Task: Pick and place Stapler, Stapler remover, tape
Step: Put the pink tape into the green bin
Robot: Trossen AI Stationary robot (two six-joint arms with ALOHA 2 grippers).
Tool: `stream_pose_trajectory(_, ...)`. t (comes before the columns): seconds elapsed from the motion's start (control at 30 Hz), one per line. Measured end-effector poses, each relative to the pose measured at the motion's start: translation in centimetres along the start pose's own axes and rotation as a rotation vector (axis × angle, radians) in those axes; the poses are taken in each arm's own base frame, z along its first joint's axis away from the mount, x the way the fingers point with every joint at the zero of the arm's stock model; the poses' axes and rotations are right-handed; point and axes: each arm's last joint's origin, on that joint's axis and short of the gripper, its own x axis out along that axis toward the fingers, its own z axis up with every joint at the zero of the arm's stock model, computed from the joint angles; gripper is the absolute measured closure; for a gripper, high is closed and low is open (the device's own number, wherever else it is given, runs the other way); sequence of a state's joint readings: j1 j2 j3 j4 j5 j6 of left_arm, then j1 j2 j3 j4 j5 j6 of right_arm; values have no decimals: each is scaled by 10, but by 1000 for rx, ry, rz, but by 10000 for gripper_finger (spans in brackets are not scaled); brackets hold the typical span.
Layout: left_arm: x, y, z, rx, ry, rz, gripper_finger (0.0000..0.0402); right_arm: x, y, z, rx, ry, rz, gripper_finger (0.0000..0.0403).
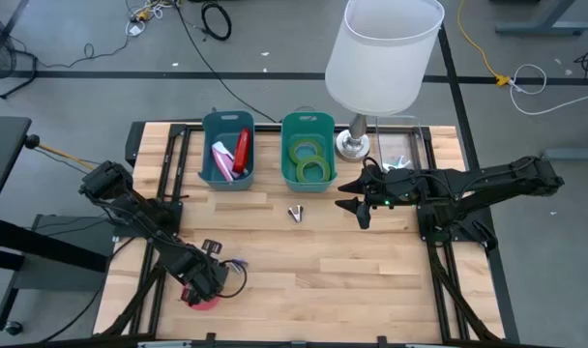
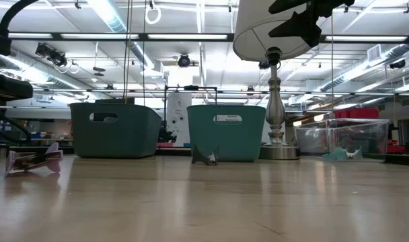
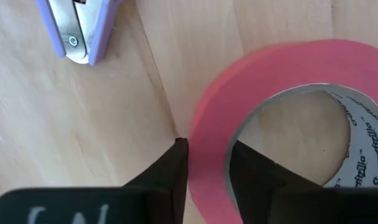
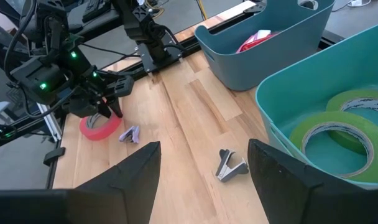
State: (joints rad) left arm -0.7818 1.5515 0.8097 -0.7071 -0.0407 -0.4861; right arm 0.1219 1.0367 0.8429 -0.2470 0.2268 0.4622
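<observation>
High view looks straight down on a pale wood-plank table (image 1: 304, 261) set on a dark frame, with grey floor and loose cables around it. At the far edge stand two teal bins. The left bin (image 1: 227, 149) holds a red stapler (image 1: 242, 153) and something pink and white. The right bin (image 1: 308, 151) holds green tape rolls (image 1: 310, 159). Just beside that bin stands a lamp (image 1: 382, 60) with a white shade and a metal foot.

A grey staple remover (image 1: 295, 212) lies on the bare boards in front of the right bin. Near the front left corner, a pink tape roll (image 1: 205, 299) lies flat on the wood, with a lilac staple remover (image 1: 235, 265) just beside it.

Left gripper (image 3: 206, 168) is down at the pink roll. In the left wrist view its fingers (image 3: 170, 177) straddle the roll's wall, one outside and one inside the ring, closing on it but with a thin gap visible at the outer finger. Right gripper (image 1: 362, 208) hangs above the table near the right bin, jaws spread and empty.

Low view shows the bins, the lamp and a clear plastic box (image 2: 339, 138) at the table's far side, with a workshop of ceiling strip lights and shelving behind.
</observation>
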Motion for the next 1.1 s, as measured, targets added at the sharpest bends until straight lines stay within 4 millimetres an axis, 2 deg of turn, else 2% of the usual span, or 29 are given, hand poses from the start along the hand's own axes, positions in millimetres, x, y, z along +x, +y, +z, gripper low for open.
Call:
stream_pose_trajectory(0.3, -7, -4, 7, 5, -17, -38, 308, 0, 0, 0, 0, 0, 0, 163)
stream_pose_trajectory(0.6, -41, -7, 32, 82, -68, -54, 306, 0, 0, 0, -6, 0, 0, 163)
stream_pose_trajectory(0.83, -67, 15, 59, 64, -128, -34, 306, 0, 0, 0, -12, 4, 9, 163)
stream_pose_trajectory(1.1, -86, 58, 82, 0, -189, -5, 306, 0, 1, -1, -13, 17, 35, 163)
